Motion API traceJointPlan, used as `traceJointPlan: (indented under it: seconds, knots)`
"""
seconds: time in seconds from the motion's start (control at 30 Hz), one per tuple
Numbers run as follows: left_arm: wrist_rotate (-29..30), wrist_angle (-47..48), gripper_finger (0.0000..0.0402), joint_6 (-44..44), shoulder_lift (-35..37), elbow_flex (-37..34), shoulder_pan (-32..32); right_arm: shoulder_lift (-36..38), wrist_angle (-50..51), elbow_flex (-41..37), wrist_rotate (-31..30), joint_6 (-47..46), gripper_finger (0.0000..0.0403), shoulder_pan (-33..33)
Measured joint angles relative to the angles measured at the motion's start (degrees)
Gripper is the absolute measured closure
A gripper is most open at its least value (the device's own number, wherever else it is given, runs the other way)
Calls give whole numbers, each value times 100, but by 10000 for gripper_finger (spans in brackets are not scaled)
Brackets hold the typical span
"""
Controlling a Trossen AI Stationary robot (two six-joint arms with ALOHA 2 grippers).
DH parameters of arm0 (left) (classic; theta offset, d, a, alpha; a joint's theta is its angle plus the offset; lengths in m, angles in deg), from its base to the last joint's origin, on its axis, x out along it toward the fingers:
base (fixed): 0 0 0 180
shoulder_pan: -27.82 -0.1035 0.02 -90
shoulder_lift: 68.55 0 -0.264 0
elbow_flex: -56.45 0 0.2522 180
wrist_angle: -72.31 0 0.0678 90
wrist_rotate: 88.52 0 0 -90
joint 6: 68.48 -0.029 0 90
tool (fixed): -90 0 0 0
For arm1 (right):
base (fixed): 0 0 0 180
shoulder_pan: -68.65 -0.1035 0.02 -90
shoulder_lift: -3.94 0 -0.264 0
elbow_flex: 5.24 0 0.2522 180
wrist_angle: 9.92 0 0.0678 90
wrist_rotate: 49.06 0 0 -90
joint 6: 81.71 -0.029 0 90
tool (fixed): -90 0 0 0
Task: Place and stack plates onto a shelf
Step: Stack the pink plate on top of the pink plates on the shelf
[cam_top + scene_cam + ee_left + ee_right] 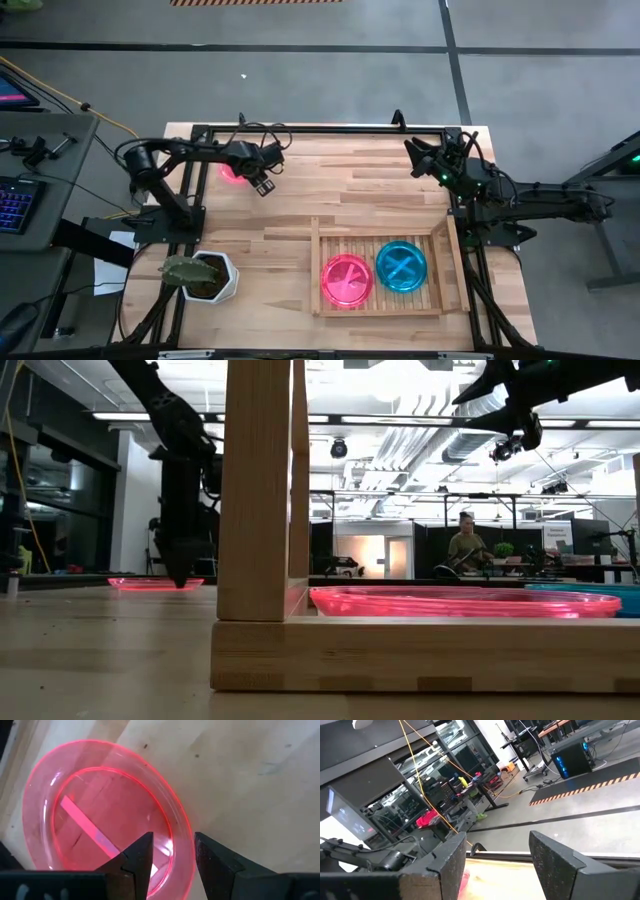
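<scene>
A pink plate (229, 173) (100, 810) lies flat on the table near its far left corner. My left gripper (243, 160) (174, 852) points down over it, open, with one finger inside the plate's rim and one outside. In the low view the left gripper (180, 575) reaches down to this plate (150, 583). The light-wood shelf (325, 262) lies near the table's near right; a pink plate (348, 280) and a teal plate (402, 266) lie side by side in it. My right gripper (415, 155) (497, 855) is open, raised over the far right corner. My left gripper comes from above, pointing down, and stands astride the pink plate's rim (184, 845), one finger (142, 855) inside the dish and one (212, 857) outside. The plate lies flat on the table. I cannot tell whether either finger touches the rim.
A white hexagonal plant pot (205, 275) stands at the table's near left corner. A black frame (320, 128) runs along the far edge. The shelf's raised rim and corner post (260, 490) stand close before the low camera. Bare wood lies between the far plate and the shelf.
</scene>
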Motion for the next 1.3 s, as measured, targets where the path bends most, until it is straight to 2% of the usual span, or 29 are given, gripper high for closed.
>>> traceJointPlan:
  seconds: [0.37, 0.47, 0.63, 0.87, 1.07, 1.3]
  knots:
    - [-42, -106, 275, -241, -168, 23, -150, 0, 157, 0, 0, -163, 201, 0]
    - [-98, -150, 303, -397, -142, 11, -150, 0, 157, 0, 1, -161, 201, 0]
    - [-123, -241, 390, -639, -38, -7, -165, 0, 157, 0, 2, -155, 201, 0]
    - [-230, -121, 400, -661, 530, 66, -170, 0, 194, 0, 0, -155, 201, 0]
    - [-418, 173, 401, -705, 1298, 632, 6, 0, 194, 0, 1, -152, 201, 0]
    - [-516, 389, 401, -1174, 1498, 2109, 558, 0, 194, 0, 3, -168, 201, 0]
